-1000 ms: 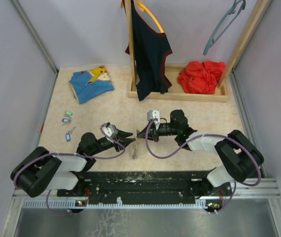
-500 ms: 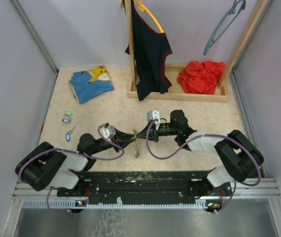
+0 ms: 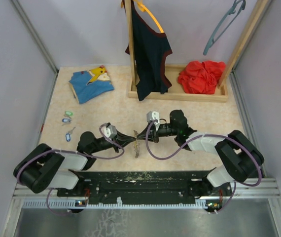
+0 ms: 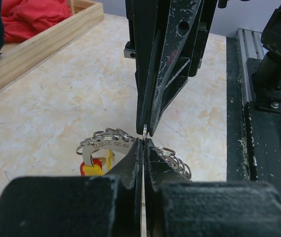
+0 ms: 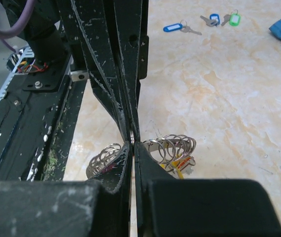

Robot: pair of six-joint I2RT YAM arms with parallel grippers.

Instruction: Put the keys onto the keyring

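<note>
The keyring [image 3: 136, 146] is a bunch of thin metal rings on a stamped plate [image 4: 112, 146] with a yellow and red piece [image 4: 95, 167], hanging well above the tabletop. My left gripper [image 3: 131, 138] and right gripper [image 3: 140, 134] meet tip to tip over it. Both are shut, each pinching the same thin ring [image 5: 132, 137] from opposite sides. In the left wrist view my own gripper [image 4: 144, 141] touches the right fingertips [image 4: 145, 129]. The keys lie far off to the left: a green-headed one [image 5: 234, 19] and blue-headed ones [image 5: 172, 27], also in the top view as keys [image 3: 67, 120].
A folded blue cloth [image 3: 91, 83] lies at the back left. A wooden rack base [image 3: 180, 94] at the back holds a red cloth [image 3: 202, 76], and a dark shirt [image 3: 149, 52] hangs from it. The black mounting rail [image 3: 140, 180] runs along the near edge.
My left gripper has closed from partly open onto the ring, with its arm shifted slightly. The right gripper stayed shut and in place.
</note>
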